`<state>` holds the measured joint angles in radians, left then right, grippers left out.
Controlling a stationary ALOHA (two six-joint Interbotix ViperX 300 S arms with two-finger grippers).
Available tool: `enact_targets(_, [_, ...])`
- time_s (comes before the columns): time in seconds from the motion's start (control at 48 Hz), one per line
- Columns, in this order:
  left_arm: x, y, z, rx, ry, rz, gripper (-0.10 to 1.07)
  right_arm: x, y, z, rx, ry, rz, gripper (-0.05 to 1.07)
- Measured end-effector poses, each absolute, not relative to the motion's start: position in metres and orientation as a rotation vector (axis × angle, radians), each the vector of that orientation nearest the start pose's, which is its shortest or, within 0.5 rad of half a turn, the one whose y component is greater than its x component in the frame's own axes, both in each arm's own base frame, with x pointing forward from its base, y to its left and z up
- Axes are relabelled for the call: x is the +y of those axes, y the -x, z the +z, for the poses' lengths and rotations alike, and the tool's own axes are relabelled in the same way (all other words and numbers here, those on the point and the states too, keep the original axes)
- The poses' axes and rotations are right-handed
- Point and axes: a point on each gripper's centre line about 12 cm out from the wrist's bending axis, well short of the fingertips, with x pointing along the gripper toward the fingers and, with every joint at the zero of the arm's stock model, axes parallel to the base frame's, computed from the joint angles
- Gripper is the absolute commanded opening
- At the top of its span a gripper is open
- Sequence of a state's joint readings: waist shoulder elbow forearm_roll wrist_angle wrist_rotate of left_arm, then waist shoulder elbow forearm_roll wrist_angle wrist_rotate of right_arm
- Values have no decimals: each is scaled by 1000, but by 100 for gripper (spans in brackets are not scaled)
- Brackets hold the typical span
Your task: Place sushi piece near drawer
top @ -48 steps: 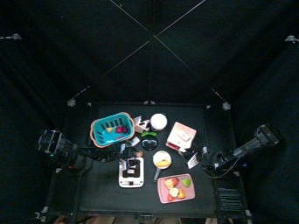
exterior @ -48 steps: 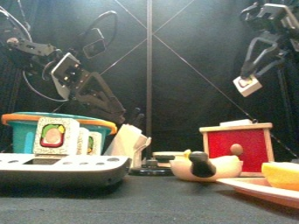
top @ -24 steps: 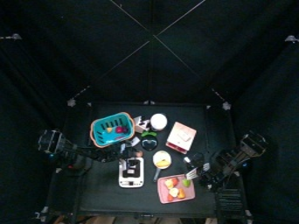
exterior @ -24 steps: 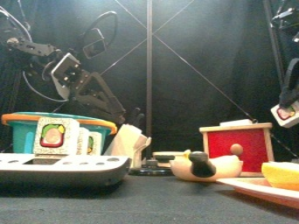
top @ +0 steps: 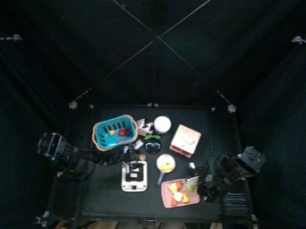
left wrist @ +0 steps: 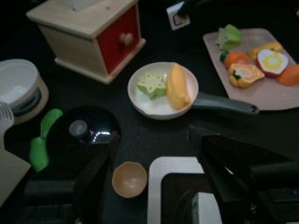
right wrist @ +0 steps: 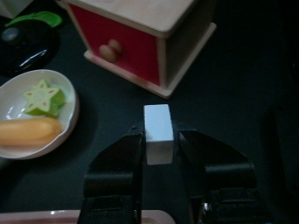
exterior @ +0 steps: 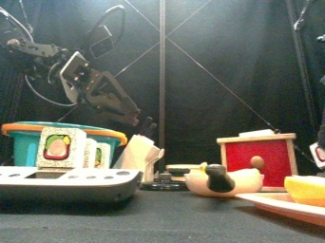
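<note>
The sushi piece (right wrist: 156, 133) is a small white block pinched between the two black jaws of my right gripper (right wrist: 156, 145), which is shut on it. It hangs over the black table just in front of the drawer (right wrist: 135, 44), a wooden box with a red front and a knob. Seen from above, the right gripper (top: 213, 182) is at the table's front right, a little in front of the drawer (top: 185, 139). My left gripper (left wrist: 170, 179) stands open above a flat white unit (left wrist: 176, 192), holding nothing.
A white pan (left wrist: 163, 87) with a star slice and a yellow piece lies by the drawer. The pink plate (top: 180, 192) of toy food sits at the front. A teal basket (top: 114, 131), a black pot (left wrist: 87, 131) lid and a small brown bowl (left wrist: 128, 178) crowd the left.
My right arm has come down from high on the right toward the table's front right, carrying the white piece. The left arm has shifted slightly.
</note>
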<state>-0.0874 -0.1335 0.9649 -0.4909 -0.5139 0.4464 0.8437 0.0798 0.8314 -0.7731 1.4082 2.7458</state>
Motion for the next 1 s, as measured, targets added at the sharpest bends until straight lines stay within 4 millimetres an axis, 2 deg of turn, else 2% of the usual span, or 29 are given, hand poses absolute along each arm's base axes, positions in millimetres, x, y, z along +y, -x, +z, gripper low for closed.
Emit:
enact_targets(0.292, [19,-321,199,273,-57,203,97,112,-206,100,388,-503,-1411,47])
enact_targets(0.479, [22,-310,202,260,-56,211,97,108,-211,94,368,-495,-1459,47])
enact_targets(0.729, [25,-303,205,246,-51,221,97,94,-218,89,355,-493,-1530,47])
enact_targets(1.0, [25,-301,203,254,-52,220,97,95,-219,85,381,-531,-1535,48])
